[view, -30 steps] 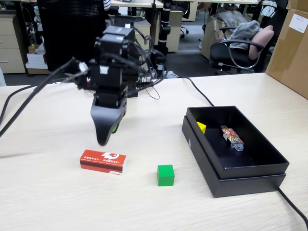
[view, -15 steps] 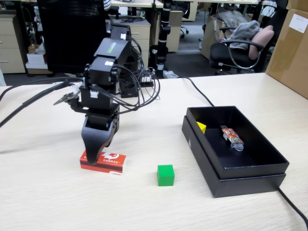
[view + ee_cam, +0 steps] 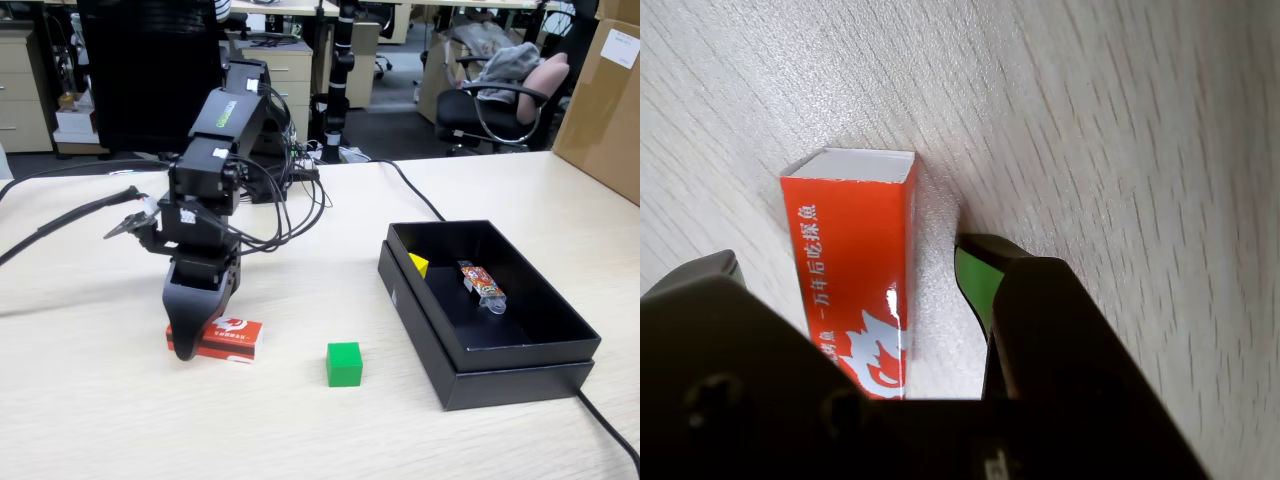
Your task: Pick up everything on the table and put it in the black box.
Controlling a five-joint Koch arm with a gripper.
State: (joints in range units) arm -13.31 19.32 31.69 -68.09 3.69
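Note:
On the table (image 3: 110,420) lies the red-and-white carton (image 3: 233,338), with my gripper (image 3: 185,345) lowered over its left end. In the wrist view the carton (image 3: 855,270) lies between the two jaws of the gripper (image 3: 850,258), which is open, with table showing on either side of the carton. The green cube (image 3: 344,364) sits on the table to the carton's right. To the right stands the black box (image 3: 500,358), holding the yellow cube (image 3: 418,264) and an orange-red snack packet (image 3: 481,283).
Black cables (image 3: 60,215) trail across the left of the table behind the arm, and another cable (image 3: 605,425) runs off past the box's near right corner. A brown cardboard carton (image 3: 605,100) stands at the far right edge.
The arm has swung left and come down. The gripper, which hung above the table behind the carton, now straddles the carton's left end at table level.

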